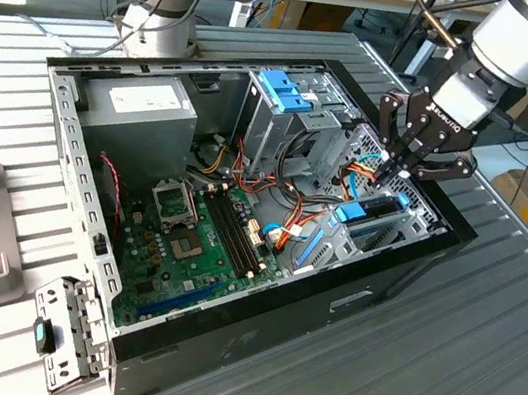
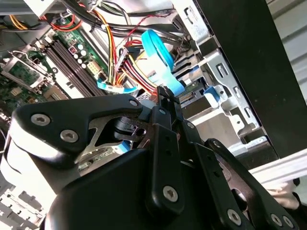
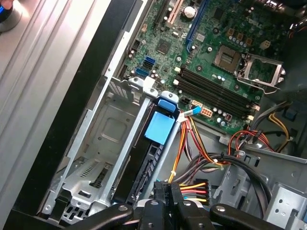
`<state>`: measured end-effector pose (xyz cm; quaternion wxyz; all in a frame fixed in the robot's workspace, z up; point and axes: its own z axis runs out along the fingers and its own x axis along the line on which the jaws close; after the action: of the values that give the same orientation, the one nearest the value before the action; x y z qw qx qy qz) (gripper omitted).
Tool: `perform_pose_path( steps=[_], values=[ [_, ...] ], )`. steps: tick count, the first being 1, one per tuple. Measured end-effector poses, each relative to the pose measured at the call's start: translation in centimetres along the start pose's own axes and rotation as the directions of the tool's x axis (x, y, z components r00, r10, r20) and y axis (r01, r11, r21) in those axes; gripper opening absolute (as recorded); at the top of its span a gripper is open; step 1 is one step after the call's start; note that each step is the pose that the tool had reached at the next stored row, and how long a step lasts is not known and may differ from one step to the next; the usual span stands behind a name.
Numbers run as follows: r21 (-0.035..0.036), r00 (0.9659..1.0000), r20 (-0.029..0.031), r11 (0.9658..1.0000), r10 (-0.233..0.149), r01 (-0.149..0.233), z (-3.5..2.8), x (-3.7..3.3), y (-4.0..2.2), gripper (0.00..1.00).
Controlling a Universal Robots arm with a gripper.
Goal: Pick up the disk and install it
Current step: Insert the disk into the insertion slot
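— Disk status?
— I see the disk (image 3: 152,143) standing edgewise in the drive bay (image 3: 103,143), lower centre of the first wrist view: dark underside, blue tab on top.
— Gripper?
— My gripper (image 1: 393,172), right of centre in the exterior view, has fingers pinched together, holding a power cable's connector.

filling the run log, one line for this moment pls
gripper: fingertips together above drive bay | disk: seated on edge in bay | case: open
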<state>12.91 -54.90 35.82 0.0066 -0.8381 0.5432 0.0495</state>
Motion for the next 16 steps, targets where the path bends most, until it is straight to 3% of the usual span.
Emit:
perform_pose_path(
  steps=[1, 2, 7, 10, 13, 16],
  values=[
    [0.0046, 0.9999, 0.0106, 1.0000, -0.001, 0.001, -0.01, 0.13, 0.06, 0.16],
    [0.0072, 0.9999, 0.0162, 1.0000, -0.001, 0.001, -0.02, 0.20, 0.09, 0.16],
    [0.0075, 0.9999, 0.0165, 1.0000, 0.001, -0.001, -0.01, 0.20, 0.09, 0.16],
    [0.0082, 0.9995, 0.0133, 0.9995, 0.030, -0.030, 0.05, 0.21, 0.09, 0.16],
    [0.0097, 0.9973, 0.0094, 0.9973, 0.073, -0.073, 0.09, 0.22, 0.09, 0.16],
    [0.0128, 0.9920, 0.0080, 0.9920, 0.126, -0.126, 0.12, 0.22, 0.09, 0.16]
  ],
)
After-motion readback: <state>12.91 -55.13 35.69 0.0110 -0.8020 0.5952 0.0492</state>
